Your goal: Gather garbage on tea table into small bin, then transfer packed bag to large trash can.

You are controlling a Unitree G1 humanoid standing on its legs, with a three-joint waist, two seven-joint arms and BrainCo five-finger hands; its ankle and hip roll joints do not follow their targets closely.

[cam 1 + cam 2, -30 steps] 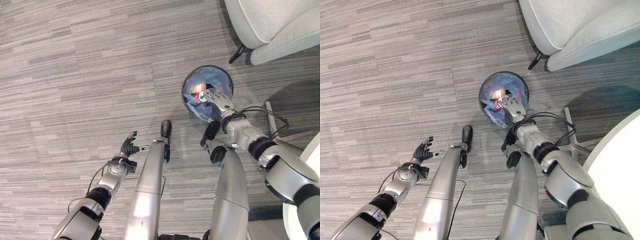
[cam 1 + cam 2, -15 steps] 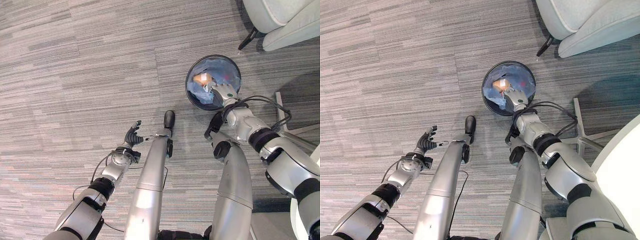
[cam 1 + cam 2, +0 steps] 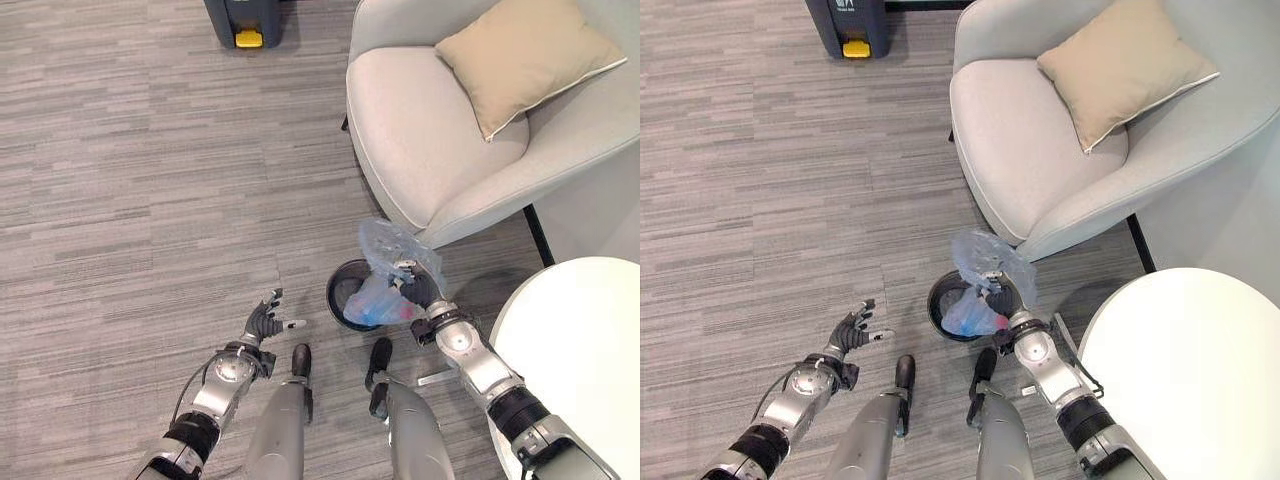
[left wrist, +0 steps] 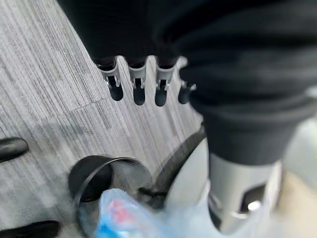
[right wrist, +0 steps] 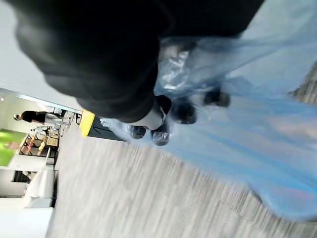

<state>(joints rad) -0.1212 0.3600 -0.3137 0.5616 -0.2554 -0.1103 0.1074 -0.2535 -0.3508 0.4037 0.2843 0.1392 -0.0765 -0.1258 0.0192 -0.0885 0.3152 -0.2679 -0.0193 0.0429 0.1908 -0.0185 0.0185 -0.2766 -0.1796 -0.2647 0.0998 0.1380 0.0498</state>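
Right wrist view: right robot hand clutches blue bag; no legible print.

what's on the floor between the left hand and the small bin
Nothing but bare grey carpet, in the left eye view. The open left hand hovers apart from the small black bin, where the right hand grips the blue bag.

Floor: grey carpet in streaked horizontal bands, laid in tiles with faint seams. Armchair: pale grey upholstery, dark legs, standing on the carpet beyond the round white counter. Beige cushion leans in the chair's back corner. Dark unit with a yellow part stands at the far edge of the floor. Light even; soft shadow beneath the armchair.
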